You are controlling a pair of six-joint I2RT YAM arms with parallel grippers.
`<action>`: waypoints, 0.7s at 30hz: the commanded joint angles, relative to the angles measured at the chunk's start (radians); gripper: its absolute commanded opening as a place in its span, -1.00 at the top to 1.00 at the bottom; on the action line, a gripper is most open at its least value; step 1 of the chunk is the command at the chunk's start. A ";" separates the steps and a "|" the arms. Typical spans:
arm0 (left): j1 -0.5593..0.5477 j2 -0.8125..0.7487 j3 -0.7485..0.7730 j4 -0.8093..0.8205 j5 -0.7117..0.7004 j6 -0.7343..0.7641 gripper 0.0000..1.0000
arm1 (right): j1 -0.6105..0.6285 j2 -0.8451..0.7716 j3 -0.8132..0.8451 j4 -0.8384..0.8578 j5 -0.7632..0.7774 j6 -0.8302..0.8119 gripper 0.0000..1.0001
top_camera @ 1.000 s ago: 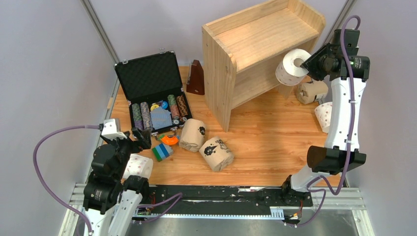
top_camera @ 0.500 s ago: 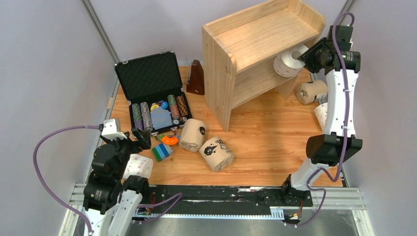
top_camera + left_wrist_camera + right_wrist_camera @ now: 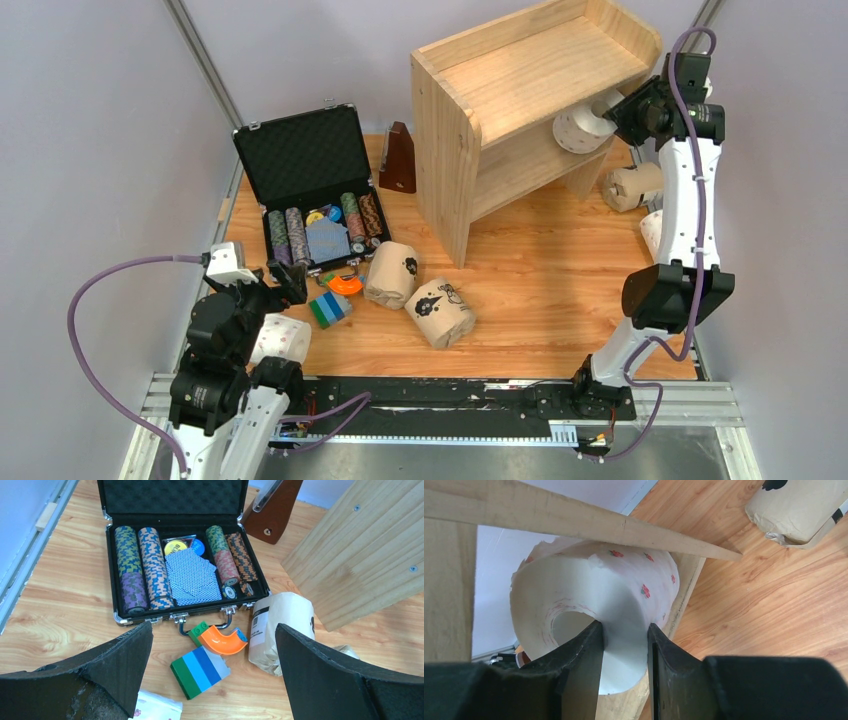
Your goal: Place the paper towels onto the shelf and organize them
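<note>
The pine shelf (image 3: 520, 110) stands at the back right. My right gripper (image 3: 612, 112) is shut on a white paper towel roll (image 3: 580, 132). It pinches the roll's wall with one finger in the core, and holds it in the right end of the lower tier, under the top board. In the right wrist view the roll (image 3: 624, 590) sits between the fingers of my right gripper (image 3: 624, 630). Two tan rolls (image 3: 391, 272) (image 3: 440, 312) lie mid-table, and a third tan roll (image 3: 635, 185) lies right of the shelf. My left gripper (image 3: 212, 632) is open and empty, above a white roll (image 3: 282, 338).
An open black case (image 3: 310, 190) with poker chips lies at the left. A brown wedge (image 3: 399, 160) stands beside the shelf. A striped brick block (image 3: 200, 670) and an orange curved piece (image 3: 222, 641) lie before the case. Another white roll (image 3: 655, 232) lies behind the right arm.
My right gripper has carried the white roll left, from outside the shelf's right side into the lower tier. The left arm has not moved.
</note>
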 commanded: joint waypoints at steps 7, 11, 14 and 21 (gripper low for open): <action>-0.004 0.002 0.017 0.009 -0.015 -0.008 -1.00 | -0.013 -0.017 -0.031 0.150 0.031 0.038 0.05; -0.005 0.003 0.017 0.010 -0.011 -0.006 -1.00 | -0.012 -0.041 -0.031 0.152 0.032 0.030 -0.33; -0.004 0.002 0.017 0.010 -0.009 -0.006 -1.00 | -0.013 -0.064 -0.031 0.152 0.033 0.020 -0.39; -0.004 -0.011 0.017 0.012 -0.001 -0.005 -1.00 | -0.025 -0.221 -0.147 0.140 0.128 -0.032 -0.60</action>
